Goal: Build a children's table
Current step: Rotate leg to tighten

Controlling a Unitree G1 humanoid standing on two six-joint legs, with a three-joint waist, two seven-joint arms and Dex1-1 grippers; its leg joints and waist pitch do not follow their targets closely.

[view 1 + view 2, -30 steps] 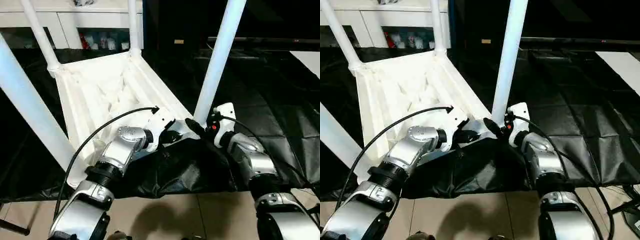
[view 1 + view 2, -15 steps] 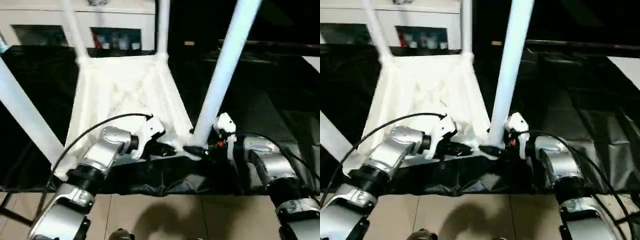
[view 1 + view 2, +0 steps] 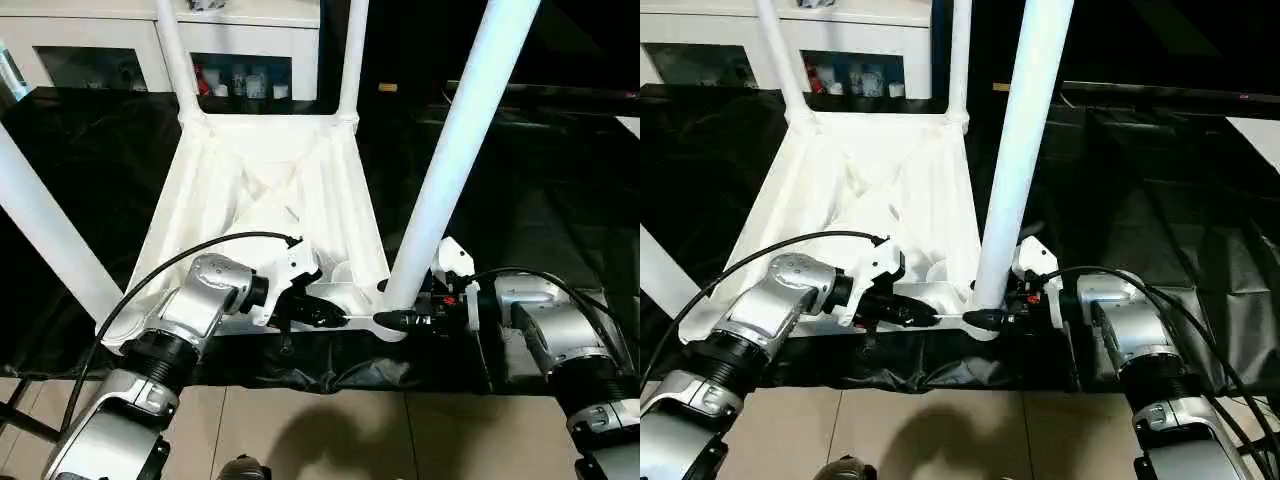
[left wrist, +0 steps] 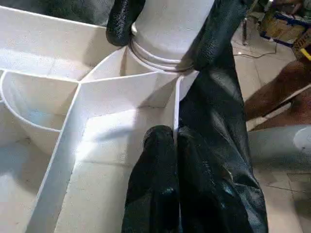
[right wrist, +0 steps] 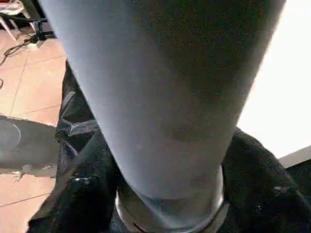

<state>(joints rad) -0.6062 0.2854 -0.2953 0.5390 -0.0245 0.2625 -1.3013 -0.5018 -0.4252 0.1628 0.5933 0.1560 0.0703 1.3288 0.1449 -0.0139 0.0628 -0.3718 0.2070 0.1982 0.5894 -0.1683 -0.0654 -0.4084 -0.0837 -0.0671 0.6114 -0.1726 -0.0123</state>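
The children's table lies upside down on a black sheet, its white top (image 3: 250, 170) ribbed side up. All four legs stand in the corner sockets, two far (image 3: 175, 60) and two near. My left gripper (image 3: 335, 318) is shut on the top's near rim (image 4: 176, 102), close to the near right corner, with the thin rim wall between its fingers (image 4: 155, 160). My right gripper (image 3: 397, 318) is closed round the base of the near right leg (image 3: 450, 150), just above its socket. One finger (image 4: 121, 22) lies against each side of the leg.
A white cabinet with glass doors (image 3: 100, 40) stands behind the table. The black sheet (image 3: 540, 200) spreads to the right and back, and its crumpled near edge meets a tiled floor (image 3: 330, 430). The near left leg (image 3: 45, 240) rises beside my left arm.
The table has turned, so it now looks squarer to me. My right gripper has turned round the base of the near right leg. My left gripper stays on the rim.
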